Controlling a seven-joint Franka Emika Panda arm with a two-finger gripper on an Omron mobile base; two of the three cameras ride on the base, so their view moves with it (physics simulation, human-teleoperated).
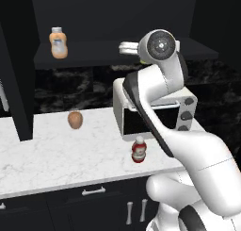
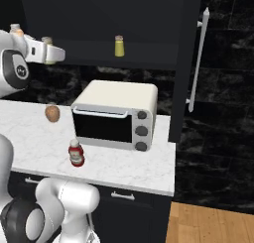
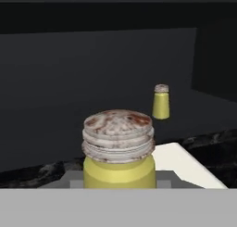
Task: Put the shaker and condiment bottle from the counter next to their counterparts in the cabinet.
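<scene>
Flat rendered light, dim dark cabinet [image 2: 99, 19], soft low-resolution edges

Marble counter [image 1: 56, 154] bears ketchup bottle [image 1: 138, 149], egg-shaped thing [image 1: 75, 119] (brown), toaster oven [image 2: 115, 115].

Gripper [image 2: 49, 53] holding shaker [image 2: 47, 41] at cabinet [image 2: 149, 63] shelf, second shaker [image 2: 119, 46] further along, condiment bottle [image 2: 76, 153] on counter [image 2: 134, 167]

Robot body: glossy white arm, dark joints.
Rounded white link shells [image 1: 197, 154]; black bands at the joints; grey circular end cap with concentric rings [image 1: 161, 45]; thin seam lines across the lower shell.
</scene>
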